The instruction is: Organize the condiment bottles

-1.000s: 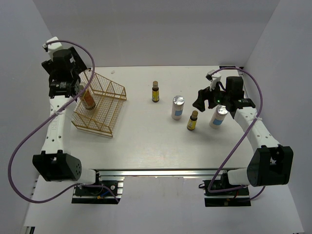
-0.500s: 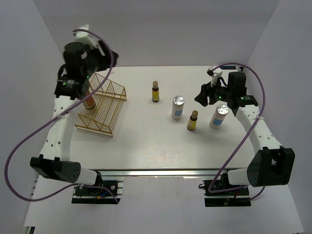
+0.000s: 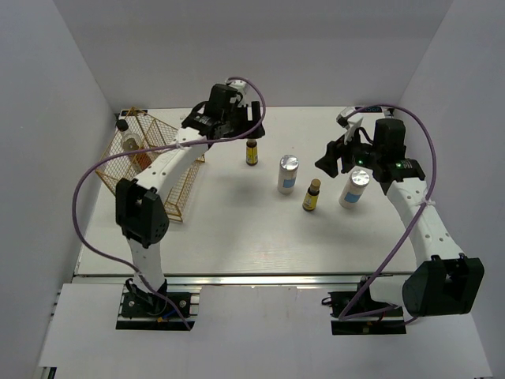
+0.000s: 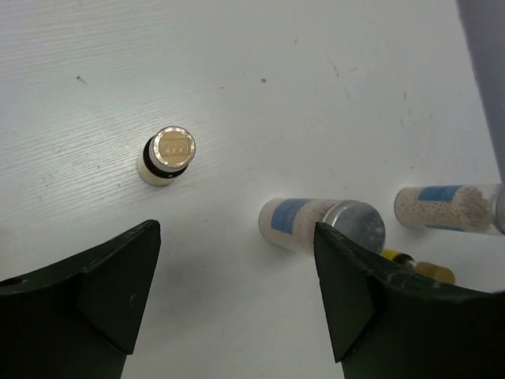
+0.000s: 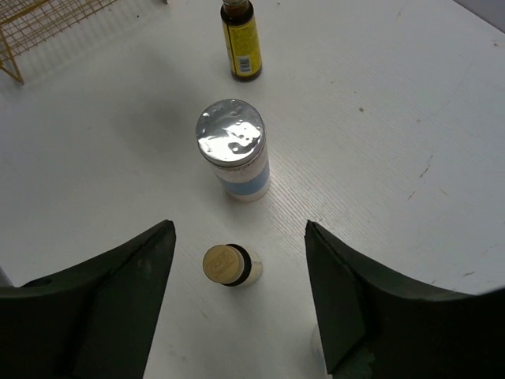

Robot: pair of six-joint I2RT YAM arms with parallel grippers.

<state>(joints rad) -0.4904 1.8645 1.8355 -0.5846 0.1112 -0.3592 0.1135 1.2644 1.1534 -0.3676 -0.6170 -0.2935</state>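
An amber bottle with a yellow label (image 3: pixel 252 150) stands at the back middle, and my open, empty left gripper (image 3: pixel 249 126) hovers just behind and above it. In the left wrist view this bottle (image 4: pixel 168 154) lies ahead and left of the gripper (image 4: pixel 235 237). A white bottle with a silver cap (image 3: pixel 288 174) stands mid-table (image 4: pixel 319 225). A second amber bottle (image 3: pixel 312 196) and a second white bottle (image 3: pixel 354 188) stand to its right. My open right gripper (image 3: pixel 327 162) hangs over the second amber bottle (image 5: pixel 227 264), between the fingers (image 5: pixel 238 233). A larger clear bottle (image 3: pixel 136 150) lies in the basket.
The gold wire basket (image 3: pixel 170 170) sits at the left of the table, its corner showing in the right wrist view (image 5: pixel 47 24). White walls close in the table on the left, back and right.
My left arm has swung from over the basket to the right, to the back middle amber bottle. The basket has not moved. The right gripper has barely moved.
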